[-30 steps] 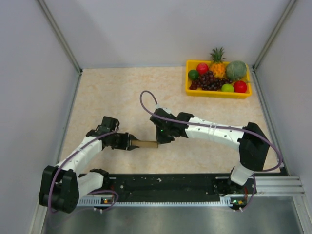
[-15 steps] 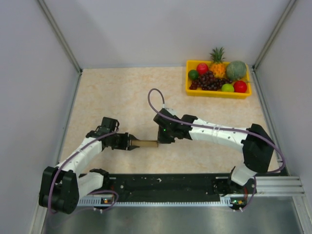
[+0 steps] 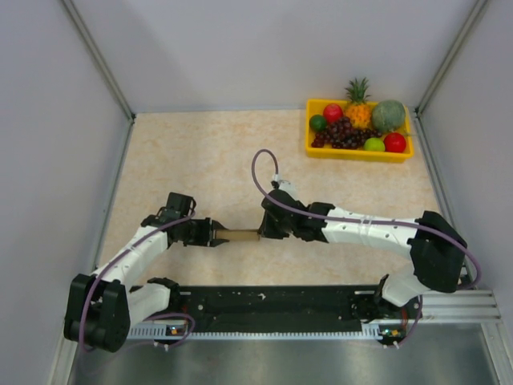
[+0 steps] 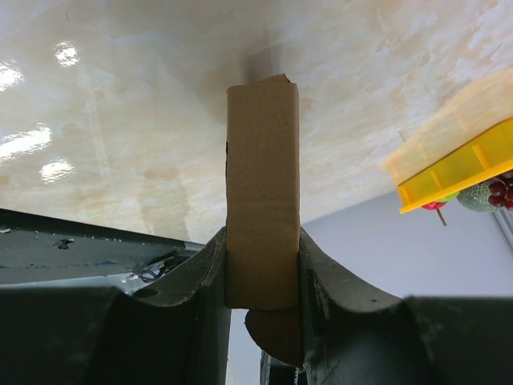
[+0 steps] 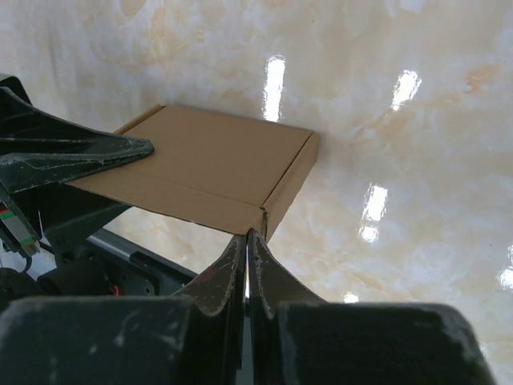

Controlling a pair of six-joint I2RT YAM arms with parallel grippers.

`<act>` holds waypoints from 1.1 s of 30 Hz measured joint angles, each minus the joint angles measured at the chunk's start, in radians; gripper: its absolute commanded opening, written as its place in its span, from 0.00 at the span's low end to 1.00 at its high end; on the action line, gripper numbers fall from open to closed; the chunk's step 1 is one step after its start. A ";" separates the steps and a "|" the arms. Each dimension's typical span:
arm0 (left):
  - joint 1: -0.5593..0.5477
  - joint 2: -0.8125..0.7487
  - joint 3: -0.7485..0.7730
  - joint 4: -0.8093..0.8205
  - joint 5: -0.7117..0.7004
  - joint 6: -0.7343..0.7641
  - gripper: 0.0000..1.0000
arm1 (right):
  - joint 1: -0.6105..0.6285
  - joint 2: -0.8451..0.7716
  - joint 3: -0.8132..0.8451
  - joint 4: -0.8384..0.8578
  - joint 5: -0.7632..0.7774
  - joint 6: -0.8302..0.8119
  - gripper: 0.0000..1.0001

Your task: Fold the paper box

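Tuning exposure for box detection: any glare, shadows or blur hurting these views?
Left wrist: specular hotspots on the table upper left, paper box evenly lit, left tool dark and soft near the lens. Right wrist: bright reflections on the table beside the box, box top clean, right tool underexposed. Top external: flat, even light, no glare; box plainly visible between the tools.

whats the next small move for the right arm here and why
Probably ease the shut right gripper forward to press in the end wall of the paper box: the left gripper clamps the opposite end, and the right fingertips sit closed at that wall's corner.
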 measured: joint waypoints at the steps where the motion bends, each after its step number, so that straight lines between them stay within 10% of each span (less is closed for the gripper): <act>1: 0.000 0.000 0.000 0.000 0.000 0.000 0.20 | 0.000 -0.005 -0.013 0.019 0.002 -0.007 0.00; 33: 0.004 -0.001 -0.007 0.028 -0.011 -0.022 0.19 | 0.111 -0.051 -0.212 0.357 0.232 -0.287 0.00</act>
